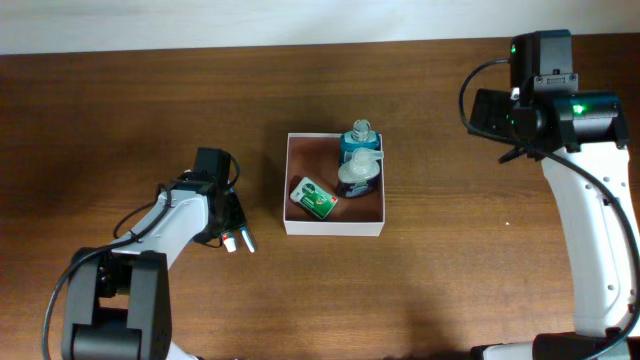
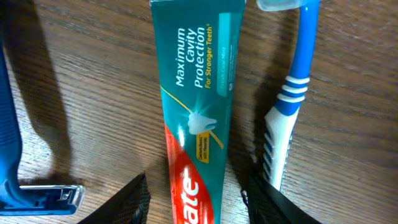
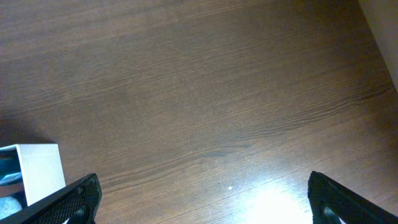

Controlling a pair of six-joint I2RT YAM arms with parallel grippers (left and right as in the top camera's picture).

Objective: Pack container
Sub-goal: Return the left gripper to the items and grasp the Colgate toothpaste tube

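The container [image 1: 333, 229], a square white-walled box with a reddish-brown inside, stands at the table's middle. It holds a teal bottle [image 1: 360, 138], a purple bottle with a white cap [image 1: 357, 176] and a green-and-white pack [image 1: 314, 197]. My left gripper [image 1: 230, 228] is left of the container, low over the table. In the left wrist view its open fingers [image 2: 196, 194] straddle a teal and red toothpaste tube [image 2: 198, 93], apart from its sides. My right gripper [image 1: 487, 112] is at the far right, open and empty [image 3: 202, 200] over bare wood.
A blue-and-white toothbrush [image 2: 289, 93] lies right of the toothpaste tube. A blue razor [image 2: 9, 124] lies to its left. A white corner of the container [image 3: 40, 167] shows at the lower left of the right wrist view.
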